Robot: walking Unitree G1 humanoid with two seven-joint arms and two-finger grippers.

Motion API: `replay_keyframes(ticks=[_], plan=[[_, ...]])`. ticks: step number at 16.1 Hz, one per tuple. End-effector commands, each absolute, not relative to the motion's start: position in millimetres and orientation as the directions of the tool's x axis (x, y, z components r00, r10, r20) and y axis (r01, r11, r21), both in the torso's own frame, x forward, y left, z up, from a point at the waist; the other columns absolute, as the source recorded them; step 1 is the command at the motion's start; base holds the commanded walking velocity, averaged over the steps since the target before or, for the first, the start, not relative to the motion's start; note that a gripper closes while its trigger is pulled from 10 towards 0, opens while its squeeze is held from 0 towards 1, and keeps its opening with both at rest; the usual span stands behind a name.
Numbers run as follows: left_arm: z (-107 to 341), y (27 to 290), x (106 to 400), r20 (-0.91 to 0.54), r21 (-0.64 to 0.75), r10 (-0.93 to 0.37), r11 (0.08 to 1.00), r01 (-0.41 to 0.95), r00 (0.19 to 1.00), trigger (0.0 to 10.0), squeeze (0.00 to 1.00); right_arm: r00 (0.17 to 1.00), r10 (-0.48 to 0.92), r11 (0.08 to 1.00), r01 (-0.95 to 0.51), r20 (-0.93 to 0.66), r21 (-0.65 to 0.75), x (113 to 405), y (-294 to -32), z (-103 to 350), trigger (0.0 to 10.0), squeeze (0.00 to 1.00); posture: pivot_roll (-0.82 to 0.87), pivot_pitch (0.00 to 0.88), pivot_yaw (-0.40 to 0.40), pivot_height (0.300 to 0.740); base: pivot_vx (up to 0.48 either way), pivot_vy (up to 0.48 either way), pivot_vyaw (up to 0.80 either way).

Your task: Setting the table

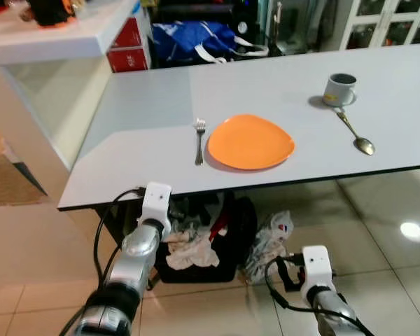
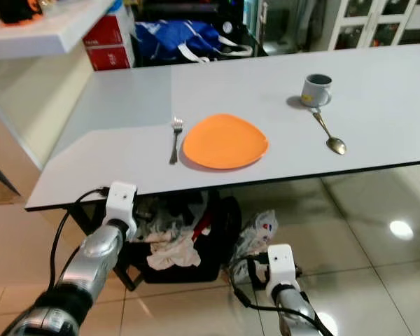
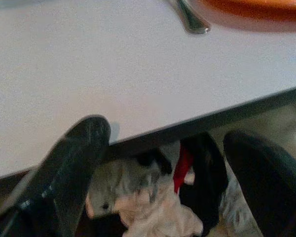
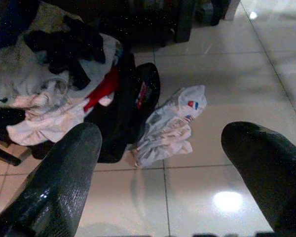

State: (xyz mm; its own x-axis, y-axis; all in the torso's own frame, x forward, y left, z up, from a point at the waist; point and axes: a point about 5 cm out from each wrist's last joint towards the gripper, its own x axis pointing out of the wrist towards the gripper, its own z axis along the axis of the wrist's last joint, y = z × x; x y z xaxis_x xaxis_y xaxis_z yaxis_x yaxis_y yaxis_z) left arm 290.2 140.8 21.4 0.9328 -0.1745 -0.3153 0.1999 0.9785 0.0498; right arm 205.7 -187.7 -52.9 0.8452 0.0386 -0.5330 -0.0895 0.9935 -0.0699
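The spoon [image 1: 355, 132] lay far right on the counter [image 1: 147, 105], handle running back toward the mug [image 1: 339, 89], well beyond the orange plate [image 1: 250, 141], so the right claw [image 4: 160, 168], spread empty over the floor, was nearer than the empty, parted left claw [image 3: 163, 173].

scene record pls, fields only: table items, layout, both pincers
table: grey table, near edge before the robot
plate: orange plate, near the front edge
fork: fork just left of the plate, apart from it
mug: grey mug, far right
spoon: spoon in front of the mug
left pincer: left pincer open, at the table edge, holding nothing
right pincer: right pincer open, high over the floor
under table: heap of clothes
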Motion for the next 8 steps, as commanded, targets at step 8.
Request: replay_keyframes(ticks=[8], plan=[[19, 135, 281, -0.305, 0.018, -0.213, 0.973, 0.229, 0.928, 10.0, 0.0, 0.871, 0.047, 0.991, -0.101, -0.489, -0.085, 211, -186, -47, 10.0, 0.0, -0.16, 0.0, 0.039, 0.727, -0.185, 0.0, 0.0]])
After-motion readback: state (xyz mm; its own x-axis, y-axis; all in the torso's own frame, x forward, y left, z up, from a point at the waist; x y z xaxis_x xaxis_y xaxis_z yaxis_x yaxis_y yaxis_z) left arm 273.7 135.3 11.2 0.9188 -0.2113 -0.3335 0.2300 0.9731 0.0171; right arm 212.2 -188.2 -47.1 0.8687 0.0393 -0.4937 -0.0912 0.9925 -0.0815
